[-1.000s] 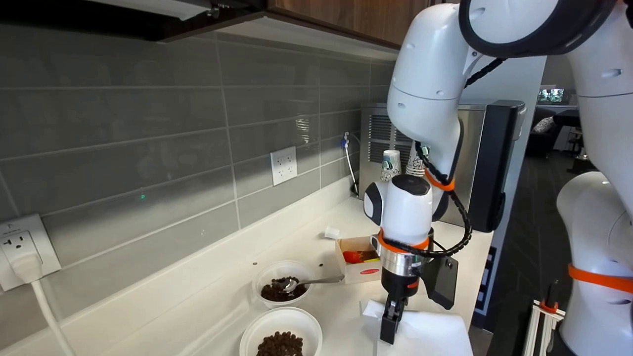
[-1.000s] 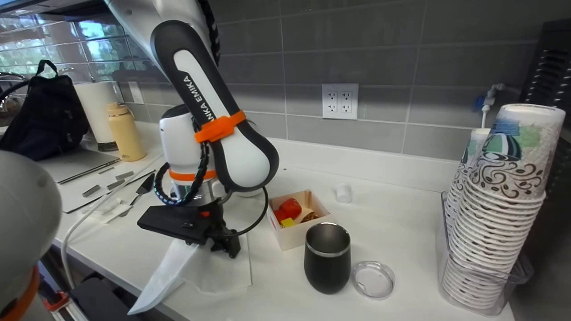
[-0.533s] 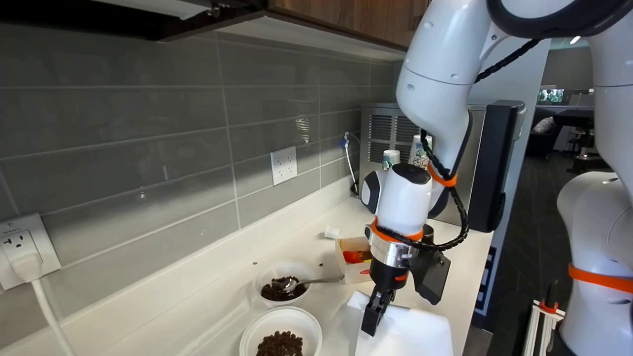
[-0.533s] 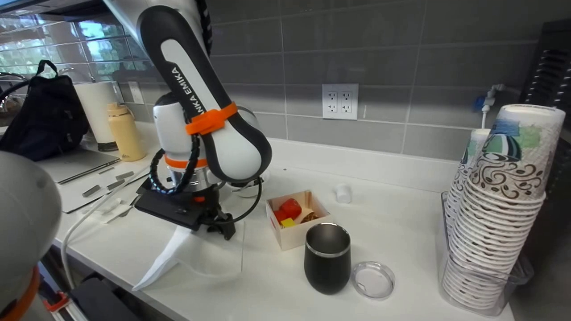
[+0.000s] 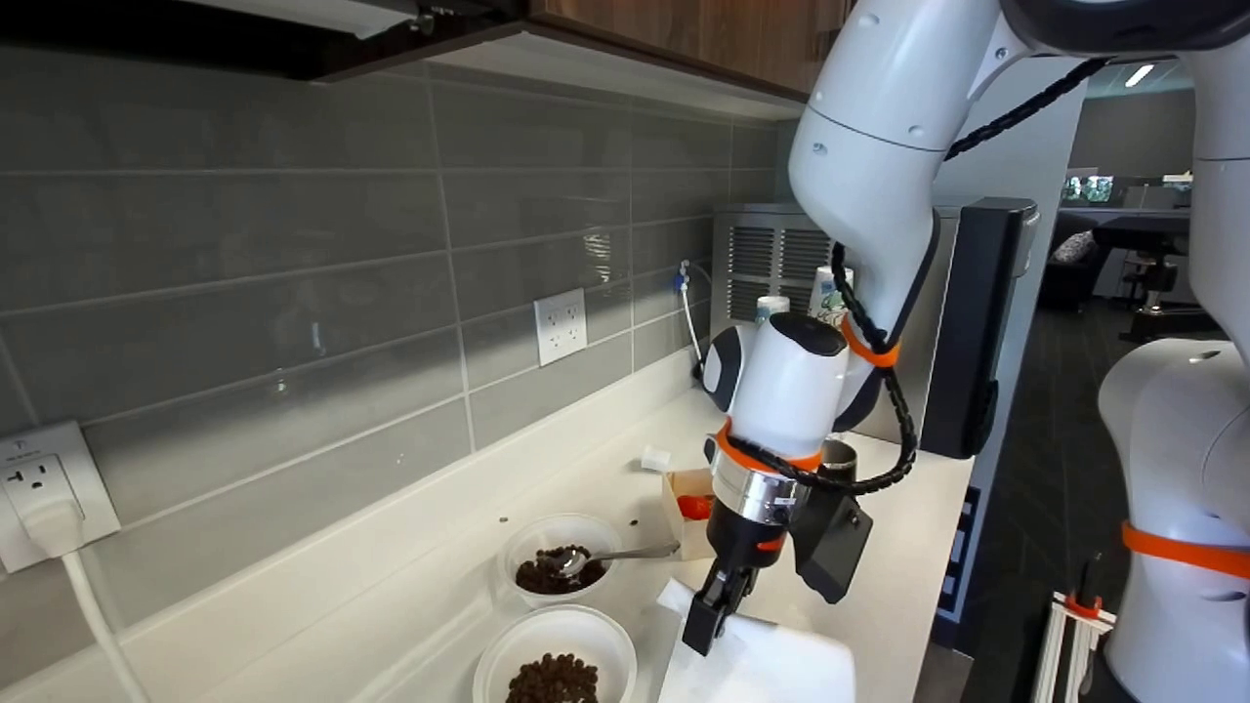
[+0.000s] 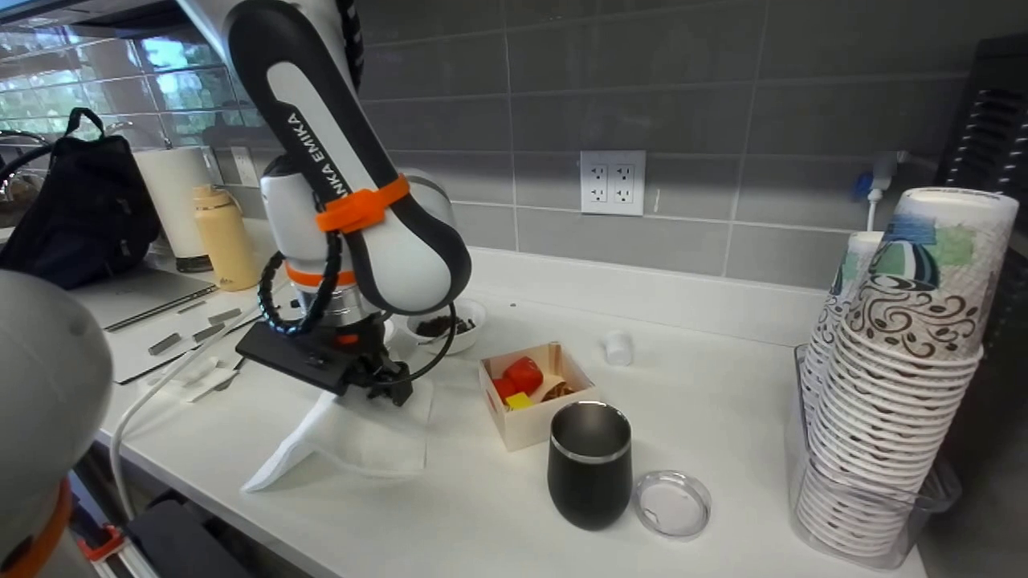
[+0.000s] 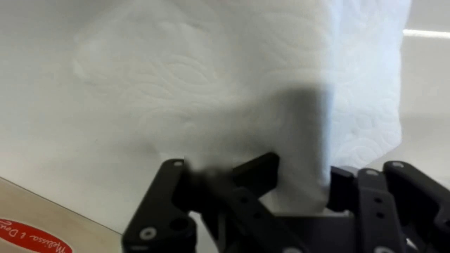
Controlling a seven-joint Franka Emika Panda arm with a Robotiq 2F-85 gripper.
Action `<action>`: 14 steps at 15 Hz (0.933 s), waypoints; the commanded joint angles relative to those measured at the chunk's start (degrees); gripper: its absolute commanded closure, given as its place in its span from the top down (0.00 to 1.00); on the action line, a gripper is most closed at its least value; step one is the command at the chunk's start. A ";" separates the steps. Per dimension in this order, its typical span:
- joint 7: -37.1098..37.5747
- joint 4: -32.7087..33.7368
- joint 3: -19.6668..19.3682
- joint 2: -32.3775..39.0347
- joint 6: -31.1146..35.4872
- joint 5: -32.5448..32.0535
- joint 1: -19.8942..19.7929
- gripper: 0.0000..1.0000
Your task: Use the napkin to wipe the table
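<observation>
The white napkin (image 5: 771, 674) lies partly on the off-white table (image 5: 884, 557), its near part raised; it also shows in an exterior view (image 6: 373, 441). My gripper (image 5: 705, 635), pointing down and tilted, is over the napkin's edge close to the bowls; it also shows in an exterior view (image 6: 399, 393). In the wrist view a fold of the napkin (image 7: 211, 77) stands bunched between the two black fingers of the gripper (image 7: 304, 175) and fills the gap between them. One finger's base is blurred there. The table under the napkin is hidden.
Two white bowls of brown balls (image 5: 607, 644) (image 5: 557, 527) stand left of the gripper, a spoon (image 5: 640, 552) across one. A wooden box (image 6: 522, 425) with toy food is close by. A black tumbler (image 6: 590, 474), clear lid (image 6: 673, 504) and stacked paper cups (image 6: 891, 401) stand farther along.
My gripper has moved across the table toward the bowls and the wall, and the napkin has slid along with it. The napkin's corner has drawn back from the table's front edge.
</observation>
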 commanded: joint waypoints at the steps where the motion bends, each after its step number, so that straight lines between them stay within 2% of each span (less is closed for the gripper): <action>1: 0.58 -1.42 -0.08 -2.43 -1.98 1.16 -0.02 0.40; 4: 0.90 -2.13 -0.55 -4.74 -2.80 0.36 0.50 0.62; 9: 2.80 -3.21 -2.08 -11.76 -2.97 -4.68 2.67 0.98; 12: 7.41 -2.09 -2.62 -14.41 -3.98 -11.87 4.03 1.00; 14: 10.51 -1.29 -1.89 -15.57 -4.07 -16.41 3.56 1.00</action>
